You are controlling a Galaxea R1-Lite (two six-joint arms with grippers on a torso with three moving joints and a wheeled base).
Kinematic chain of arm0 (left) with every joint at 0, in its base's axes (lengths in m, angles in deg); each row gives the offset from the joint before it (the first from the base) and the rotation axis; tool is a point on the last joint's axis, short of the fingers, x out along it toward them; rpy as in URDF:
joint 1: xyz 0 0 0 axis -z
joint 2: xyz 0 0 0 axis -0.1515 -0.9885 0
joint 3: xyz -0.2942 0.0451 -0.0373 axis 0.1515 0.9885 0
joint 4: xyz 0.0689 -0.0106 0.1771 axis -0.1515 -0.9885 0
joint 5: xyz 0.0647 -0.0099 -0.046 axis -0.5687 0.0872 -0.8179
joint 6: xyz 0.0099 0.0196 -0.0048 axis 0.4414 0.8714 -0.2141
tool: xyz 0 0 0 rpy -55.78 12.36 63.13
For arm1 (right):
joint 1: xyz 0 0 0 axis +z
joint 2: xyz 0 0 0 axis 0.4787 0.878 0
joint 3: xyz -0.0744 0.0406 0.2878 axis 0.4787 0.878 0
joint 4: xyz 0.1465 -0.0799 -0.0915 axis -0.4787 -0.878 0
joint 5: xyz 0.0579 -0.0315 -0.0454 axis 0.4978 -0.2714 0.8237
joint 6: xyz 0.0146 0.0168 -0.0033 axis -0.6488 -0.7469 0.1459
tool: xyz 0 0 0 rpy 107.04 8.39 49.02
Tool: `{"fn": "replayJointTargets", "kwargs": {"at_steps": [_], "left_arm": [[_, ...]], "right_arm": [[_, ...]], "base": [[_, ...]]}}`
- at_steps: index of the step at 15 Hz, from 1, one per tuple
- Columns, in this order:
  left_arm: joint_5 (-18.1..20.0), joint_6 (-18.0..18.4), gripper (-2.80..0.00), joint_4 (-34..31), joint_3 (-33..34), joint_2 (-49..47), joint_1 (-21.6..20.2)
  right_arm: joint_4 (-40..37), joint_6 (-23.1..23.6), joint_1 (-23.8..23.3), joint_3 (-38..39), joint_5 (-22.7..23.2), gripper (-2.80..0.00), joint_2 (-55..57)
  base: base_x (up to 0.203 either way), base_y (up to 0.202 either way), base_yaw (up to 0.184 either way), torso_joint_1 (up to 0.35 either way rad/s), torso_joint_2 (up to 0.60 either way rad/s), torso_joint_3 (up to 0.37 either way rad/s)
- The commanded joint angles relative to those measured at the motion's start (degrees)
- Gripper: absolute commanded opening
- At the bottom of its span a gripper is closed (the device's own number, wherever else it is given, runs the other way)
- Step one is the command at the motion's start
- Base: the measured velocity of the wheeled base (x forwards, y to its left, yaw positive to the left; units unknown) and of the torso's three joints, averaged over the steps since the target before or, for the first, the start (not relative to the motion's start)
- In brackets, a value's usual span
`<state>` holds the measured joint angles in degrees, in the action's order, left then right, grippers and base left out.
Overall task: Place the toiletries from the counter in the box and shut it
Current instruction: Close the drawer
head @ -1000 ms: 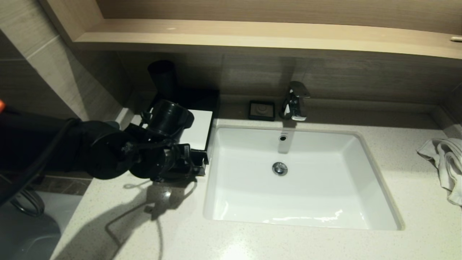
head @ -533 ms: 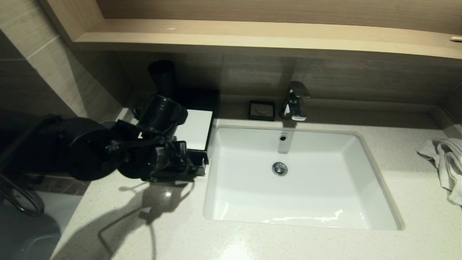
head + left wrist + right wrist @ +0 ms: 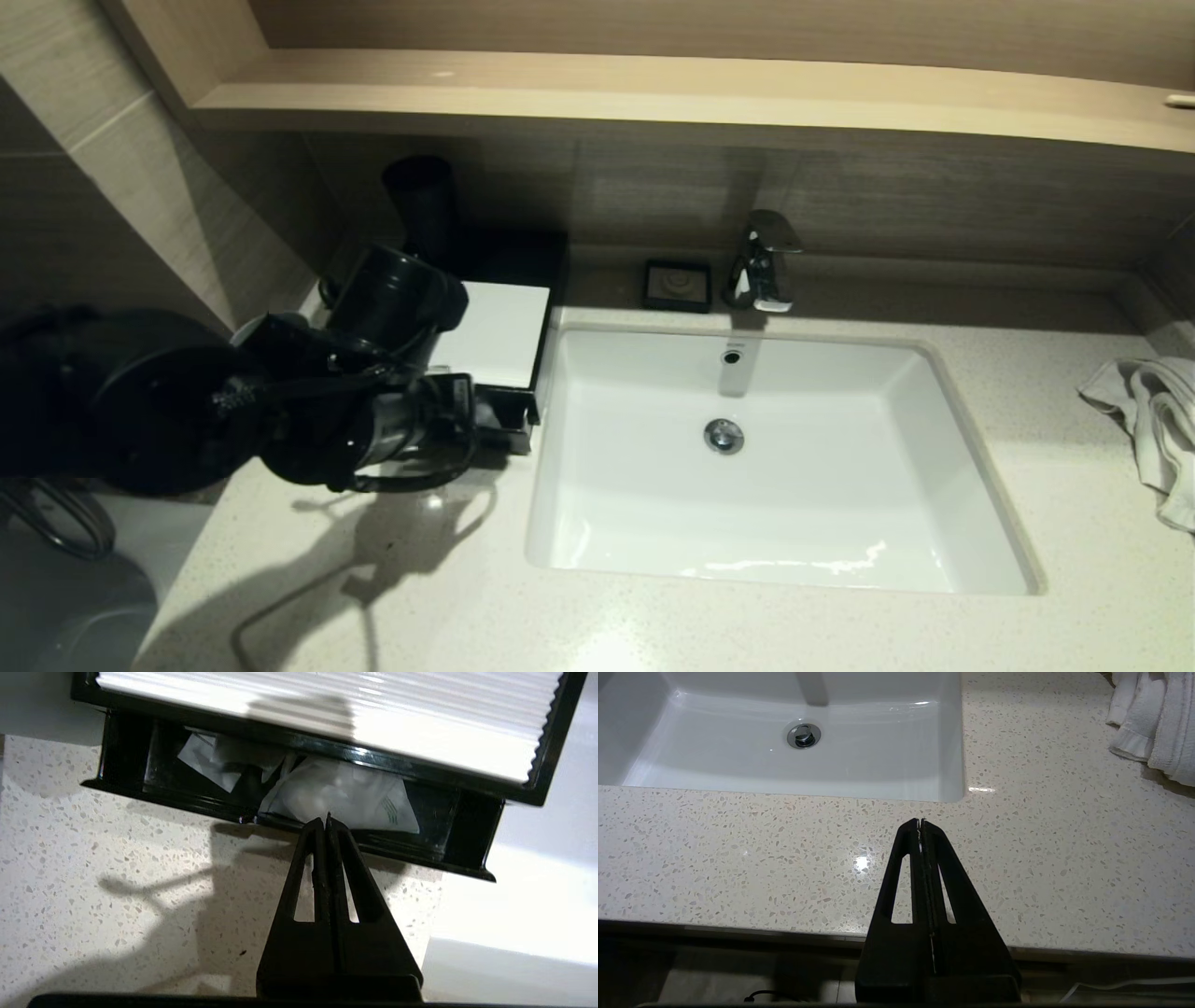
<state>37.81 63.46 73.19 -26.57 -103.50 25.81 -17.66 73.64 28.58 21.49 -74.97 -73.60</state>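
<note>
A black box with a white ribbed top (image 3: 495,331) stands on the counter left of the sink; it also shows in the left wrist view (image 3: 327,714). Its black drawer (image 3: 448,826) is slid out toward me and holds white toiletry sachets (image 3: 336,793). My left gripper (image 3: 325,820) is shut and empty, with its tips at the drawer's front rim. In the head view the left gripper (image 3: 467,425) sits over the drawer's front, hiding its left and middle part. My right gripper (image 3: 920,821) is shut and empty above the counter's front edge, outside the head view.
The white sink (image 3: 597,485) lies right of the box, with a chrome faucet (image 3: 766,261) and a black soap dish (image 3: 677,285) behind it. A white towel (image 3: 1153,420) lies at the far right. A black cup (image 3: 420,201) stands behind the box.
My left arm has moved up a little, its gripper still at the drawer's front. The box, the drawer and the right side have not moved.
</note>
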Motion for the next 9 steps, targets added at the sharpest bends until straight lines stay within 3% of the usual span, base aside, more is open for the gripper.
{"fn": "replayJointTargets", "kwargs": {"at_steps": [1, 5, 9], "left_arm": [[-0.07, -0.36, -2.80, -0.03, 1.91, 0.76, 1.71], [0.03, -0.55, -2.80, -0.03, 3.67, 0.02, 4.32], [0.03, -0.46, -2.80, 0.09, 3.94, -2.30, 4.28]], "right_arm": [[0.01, 0.04, 0.02, 0.00, 0.01, -2.80, 0.00], [0.01, 0.04, 0.02, 0.00, -0.03, -2.80, 0.00], [0.01, 0.04, 0.02, 0.00, 0.06, -2.80, 0.00]], "base": [[0.000, 0.000, 0.000, 0.000, 0.00, 0.000], [0.000, 0.000, 0.000, 0.000, 0.00, 0.000], [0.000, 0.000, 0.000, 0.000, 0.00, 0.000]]}}
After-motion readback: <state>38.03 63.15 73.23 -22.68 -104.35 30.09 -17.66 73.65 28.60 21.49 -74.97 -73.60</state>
